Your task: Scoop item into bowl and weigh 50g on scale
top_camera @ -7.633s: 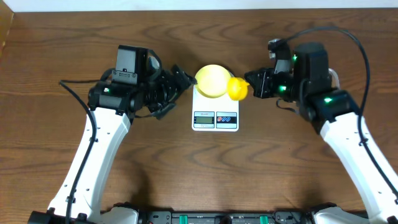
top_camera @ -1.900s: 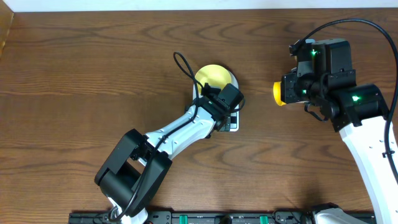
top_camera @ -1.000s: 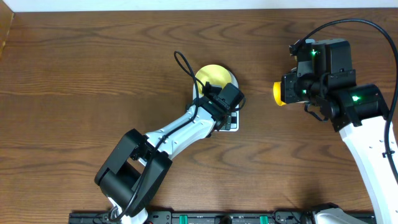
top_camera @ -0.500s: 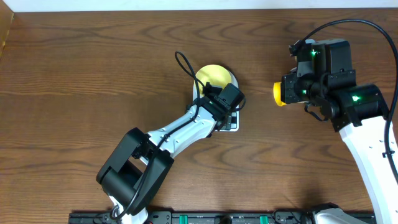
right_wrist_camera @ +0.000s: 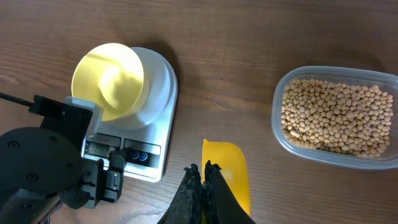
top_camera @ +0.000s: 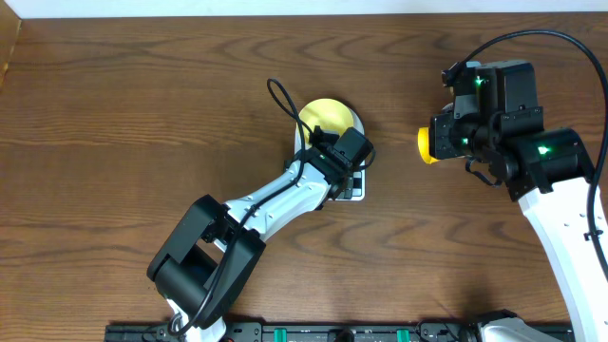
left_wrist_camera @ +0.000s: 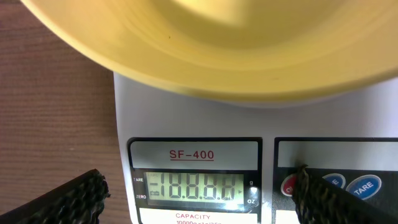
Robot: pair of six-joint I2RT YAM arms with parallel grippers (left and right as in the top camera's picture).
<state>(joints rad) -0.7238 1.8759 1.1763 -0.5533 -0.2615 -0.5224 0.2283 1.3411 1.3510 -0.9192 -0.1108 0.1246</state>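
Observation:
The pale-yellow bowl (top_camera: 326,115) (left_wrist_camera: 217,50) (right_wrist_camera: 108,78) sits on the white scale (top_camera: 360,127) (right_wrist_camera: 160,112). It looks empty in the right wrist view. My left gripper (top_camera: 344,171) (left_wrist_camera: 199,202) hangs open low over the scale's front edge. Its fingers straddle the display (left_wrist_camera: 198,186), which has all segments lit, and the right fingertip (left_wrist_camera: 317,196) overlaps the red button (left_wrist_camera: 286,185). To the right of the scale, my right gripper (top_camera: 446,139) (right_wrist_camera: 203,173) is shut on the handle of an empty bright yellow scoop (top_camera: 425,144) (right_wrist_camera: 229,169). The item (right_wrist_camera: 333,115), tan beans, fills a clear container.
The clear plastic container (right_wrist_camera: 281,134) stands on the table to the right of the scoop, seen only in the right wrist view. The left arm (top_camera: 275,204) stretches from the near left up to the scale. Bare wooden tabletop (top_camera: 114,114) surrounds everything.
Since the earliest frame the left arm has swung in over the scale's front, and the right gripper has drawn back rightward with the scoop. Over the last second almost nothing has moved.

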